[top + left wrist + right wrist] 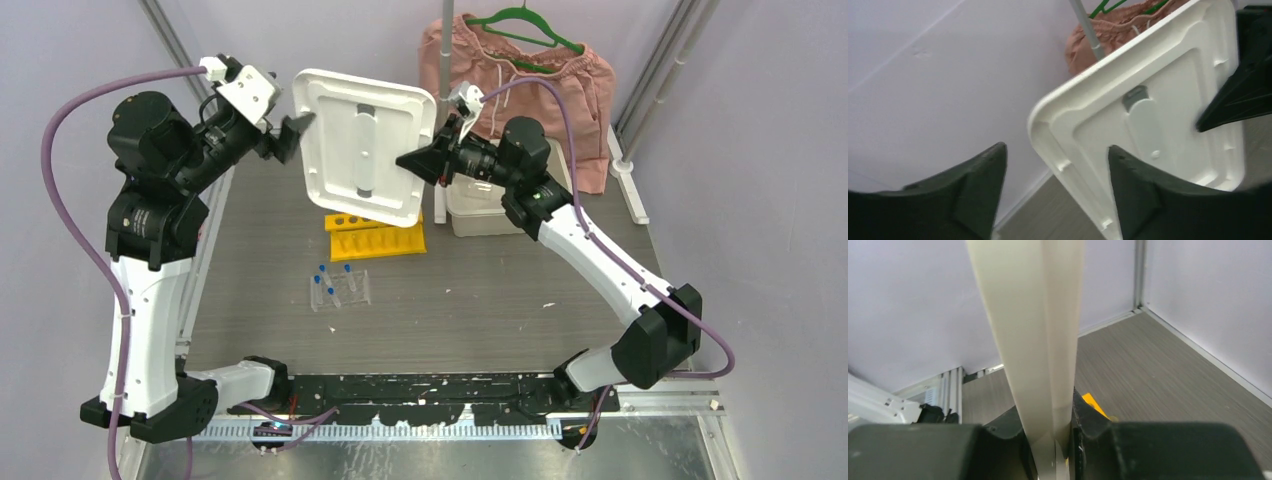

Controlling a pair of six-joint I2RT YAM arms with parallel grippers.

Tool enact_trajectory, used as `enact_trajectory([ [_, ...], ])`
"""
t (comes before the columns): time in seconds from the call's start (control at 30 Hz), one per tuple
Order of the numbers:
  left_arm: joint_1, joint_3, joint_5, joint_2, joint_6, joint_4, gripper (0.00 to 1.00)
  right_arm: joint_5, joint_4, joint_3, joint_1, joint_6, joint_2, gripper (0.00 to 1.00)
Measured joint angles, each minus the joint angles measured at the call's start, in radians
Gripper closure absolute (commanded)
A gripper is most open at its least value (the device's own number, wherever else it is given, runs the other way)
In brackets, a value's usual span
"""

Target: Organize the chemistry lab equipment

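Grey wood-grain table point(500, 290), pale walls point(750, 80), right gripper point(406, 165) clamped on white lid point(350, 110), left gripper point(295, 136) apart

A robot test cell: plain lilac walls point(60, 40), metal posts point(165, 30), grey tabletop point(480, 300) with arms point(150, 300) bolted on.

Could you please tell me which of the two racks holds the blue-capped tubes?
The clear rack: blue-capped tubes stand in it. The yellow rack, farther back and partly hidden by the white lid, shows only empty holes.
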Motion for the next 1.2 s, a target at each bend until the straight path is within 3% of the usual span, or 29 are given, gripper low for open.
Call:
enact_trajectory([
  [0.13, 0.000, 0.045, 0.030, 0.018, -0.037, -0.101, 0.00, 0.090, -0.089, 0.024, -0.002, -0.066, -0.016, 0.92],
  [0.33, 0.000, 0.109, 0.085, 0.065, -0.090, -0.298, 0.00, 0.289, -0.371, 0.127, -0.002, -0.296, -0.089, 0.97],
  [0.6, 0.000, 0.119, 0.096, 0.117, -0.196, -0.428, 0.00, 0.752, -0.640, 0.156, 0.111, -0.702, -0.306, 0.99],
  [0.73, 0.000, 0.169, 0.079, 0.168, -0.245, -0.460, 0.00, 0.994, -0.682, 0.155, 0.184, -0.897, -0.332, 0.99],
  [0.93, 0.000, 0.193, 0.035, 0.216, -0.278, -0.489, 0.00, 1.405, -0.647, 0.075, 0.239, -1.159, -0.227, 0.99],
  [1.2, 0.000, 0.190, -0.024, 0.221, -0.281, -0.507, 0.00, 1.586, -0.563, -0.077, 0.240, -1.294, -0.079, 0.93],
])
